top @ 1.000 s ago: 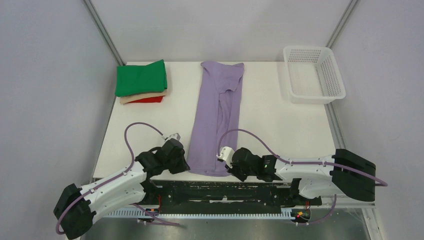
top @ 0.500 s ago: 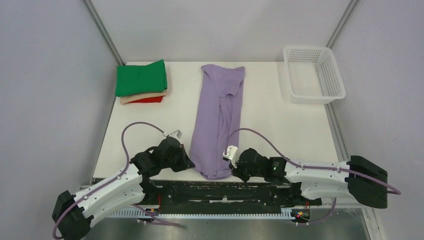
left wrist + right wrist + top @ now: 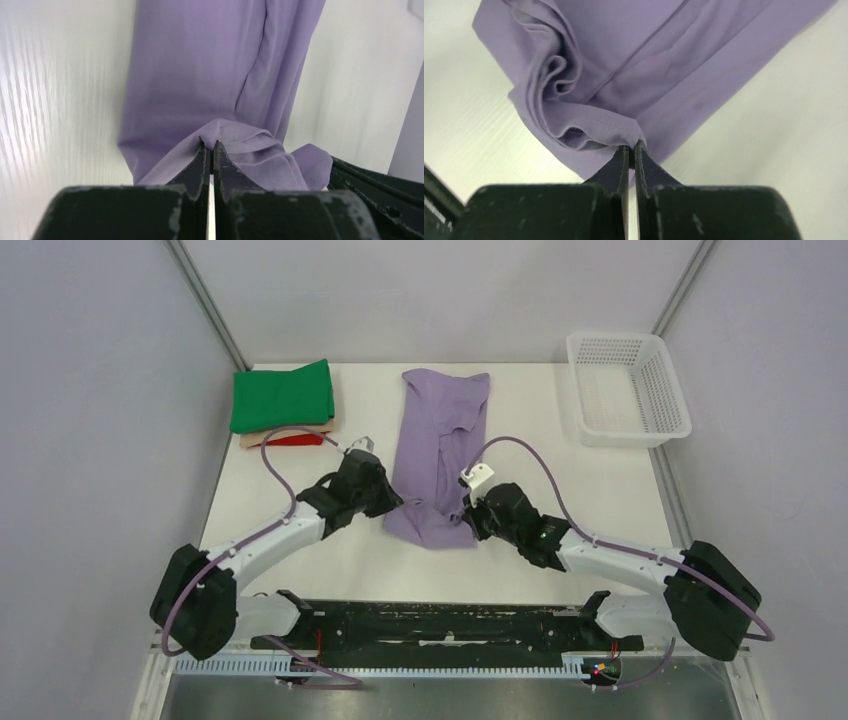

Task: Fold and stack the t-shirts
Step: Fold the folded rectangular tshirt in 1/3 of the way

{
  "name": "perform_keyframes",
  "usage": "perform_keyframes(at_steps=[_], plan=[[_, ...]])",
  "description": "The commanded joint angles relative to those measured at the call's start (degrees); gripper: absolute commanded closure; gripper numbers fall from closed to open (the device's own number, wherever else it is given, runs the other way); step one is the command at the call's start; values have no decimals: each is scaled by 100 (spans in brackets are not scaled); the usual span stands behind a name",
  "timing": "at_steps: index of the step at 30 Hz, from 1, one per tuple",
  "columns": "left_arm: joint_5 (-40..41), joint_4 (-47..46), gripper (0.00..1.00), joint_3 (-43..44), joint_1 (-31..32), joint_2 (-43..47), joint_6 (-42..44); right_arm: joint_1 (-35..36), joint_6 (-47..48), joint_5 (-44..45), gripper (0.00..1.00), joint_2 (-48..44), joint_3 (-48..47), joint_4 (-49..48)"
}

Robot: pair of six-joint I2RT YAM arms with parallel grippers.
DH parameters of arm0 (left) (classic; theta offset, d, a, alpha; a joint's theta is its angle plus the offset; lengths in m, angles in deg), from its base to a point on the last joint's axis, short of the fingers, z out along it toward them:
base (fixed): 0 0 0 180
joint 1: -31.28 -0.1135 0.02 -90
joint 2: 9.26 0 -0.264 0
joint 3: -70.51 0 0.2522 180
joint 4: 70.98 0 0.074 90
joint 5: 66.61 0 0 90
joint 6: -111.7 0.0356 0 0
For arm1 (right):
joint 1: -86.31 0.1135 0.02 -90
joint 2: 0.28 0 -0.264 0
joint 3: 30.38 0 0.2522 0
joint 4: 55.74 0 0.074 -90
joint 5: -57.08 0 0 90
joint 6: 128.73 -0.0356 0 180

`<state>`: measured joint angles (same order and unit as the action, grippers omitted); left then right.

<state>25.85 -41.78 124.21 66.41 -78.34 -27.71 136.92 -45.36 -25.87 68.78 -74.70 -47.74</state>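
Lavender t-shirt (image 3: pixel 440 425) pinched in left fingers (image 3: pixel 199 169); right fingers (image 3: pixel 620 169) likewise clamped.

Near hem carried farther
Left gripper (image 3: pixel 395 502) and right gripper (image 3: pixel 465 512) have drawn the purple t-shirt (image 3: pixel 440 425) hem toward the far side, bunching it.

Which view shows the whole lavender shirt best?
Top external: the lavender shirt lies lengthwise on the table, its near hem pinched by the left gripper and right gripper. Each wrist view shows only the part of the shirt near its own shut jaws.
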Motion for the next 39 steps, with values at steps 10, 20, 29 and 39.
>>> perform_keyframes(at_steps=[10,20,29,39], plan=[[-143,-740,98,1955,-1020,-1983,1078,-1188,616,32,100,1485,-1638,-428],[-625,-627,98,3176,-1295,-3329,1406,-1887,613,-255,100,2273,-2290,-362],[-845,-454,93,3806,-1440,-4039,1478,-2196,612,-601,99,2900,-2657,-371],[-920,-276,32,4356,-1542,-4493,1581,-2427,421,-326,43,3480,-3035,-510]])
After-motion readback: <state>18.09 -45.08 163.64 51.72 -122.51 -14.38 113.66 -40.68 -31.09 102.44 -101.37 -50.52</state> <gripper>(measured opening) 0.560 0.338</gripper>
